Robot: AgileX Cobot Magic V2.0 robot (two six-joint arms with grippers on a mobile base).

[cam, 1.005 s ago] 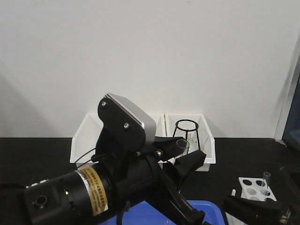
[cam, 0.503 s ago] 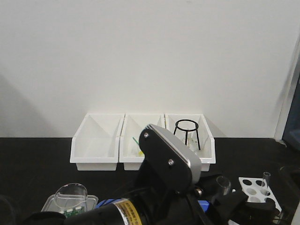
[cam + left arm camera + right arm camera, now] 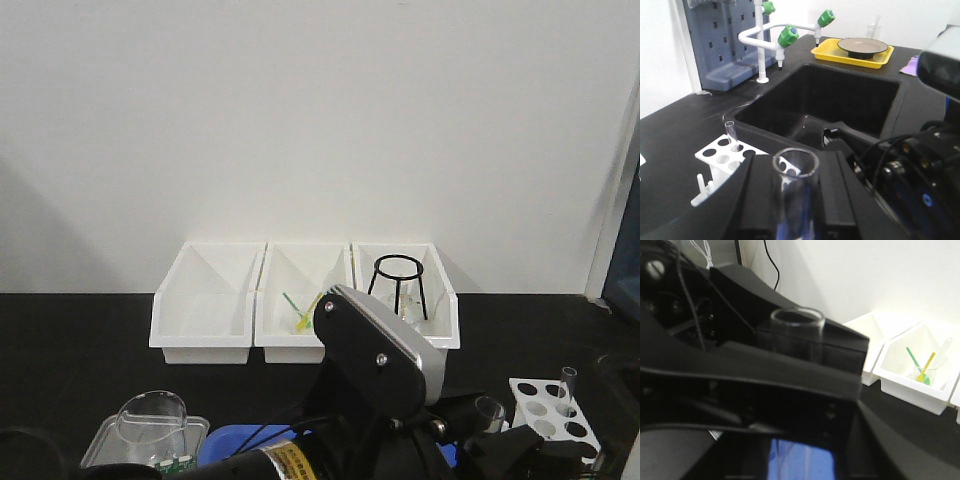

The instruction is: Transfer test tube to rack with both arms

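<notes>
My left gripper (image 3: 795, 200) is shut on the clear test tube (image 3: 795, 172) and holds it upright, rim up. In the front view the tube (image 3: 490, 410) sits low, just left of the white rack (image 3: 553, 408), to the right of the silver wrist plate (image 3: 385, 350). The rack also shows in the left wrist view (image 3: 722, 155), with another slim tube (image 3: 730, 134) standing in it. In the right wrist view the held tube (image 3: 797, 335) rises above the left gripper's black fingers. My right gripper (image 3: 800, 460) is under it, its dark fingers wide apart and holding nothing.
Three white open-front bins (image 3: 205, 300) stand at the back, one holding a black wire stand (image 3: 400, 285). A wide clear beaker (image 3: 150, 418) and a blue tray (image 3: 225, 445) are at front left. A black sink (image 3: 840, 100), green-capped taps (image 3: 787, 35) and a yellow tray (image 3: 852, 52) lie beyond the rack.
My left arm has swung right and down with the test tube, bringing it close beside the rack. The beaker at front left has come into view.
</notes>
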